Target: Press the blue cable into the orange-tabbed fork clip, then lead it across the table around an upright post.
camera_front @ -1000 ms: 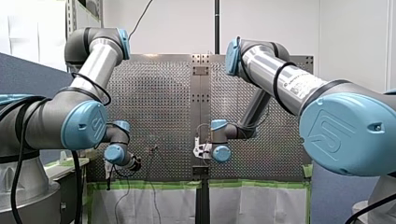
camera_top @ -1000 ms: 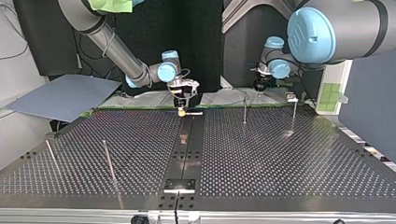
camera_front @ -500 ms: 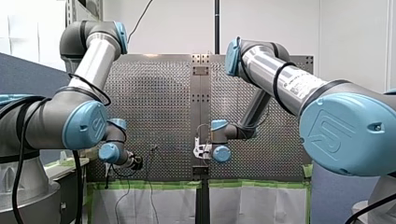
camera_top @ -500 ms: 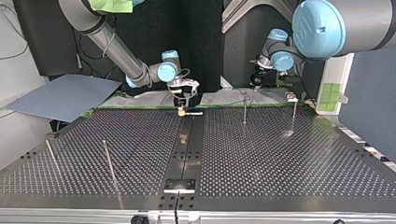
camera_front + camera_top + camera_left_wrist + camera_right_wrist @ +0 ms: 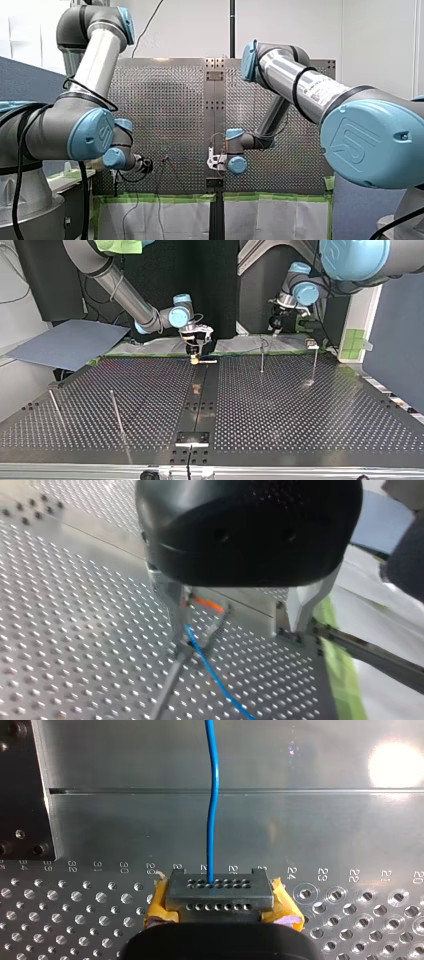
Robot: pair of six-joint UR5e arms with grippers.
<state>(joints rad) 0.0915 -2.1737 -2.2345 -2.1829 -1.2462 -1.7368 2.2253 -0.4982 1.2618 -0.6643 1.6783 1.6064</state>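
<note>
change: my left arm [image 5: 95, 75] has lifted over the last second. its elbow stands higher in the upper left of the front view, and the left gripper [image 5: 276, 324] sits higher in the upper right of the top view. my right arm [image 5: 125, 295] has held its place.
table [image 5: 300, 415]: perforated metal, filling the lower two thirds of the top view.
sheet [image 5: 70, 342]: flat, blue-grey, beside the table at the middle left of the top view.
right gripper [image 5: 195, 351]: upper centre of the top view, tips down at the table's far edge. in its wrist view the yellow-padded fingers [image 5: 220, 892] hold a dark perforated block between them, and the blue cable [image 5: 214, 820] comes out of it and runs straight ahead.
left gripper, close up: in its wrist view the metal fingers stand wide apart, clear of the blue cable, which trails away below them over the table.
upright posts: thin rods; two at the right of the top view [image 5: 261, 357] [image 5: 314, 362], near the far edge, and two at its lower left [image 5: 116, 412] [image 5: 55, 410].
</note>
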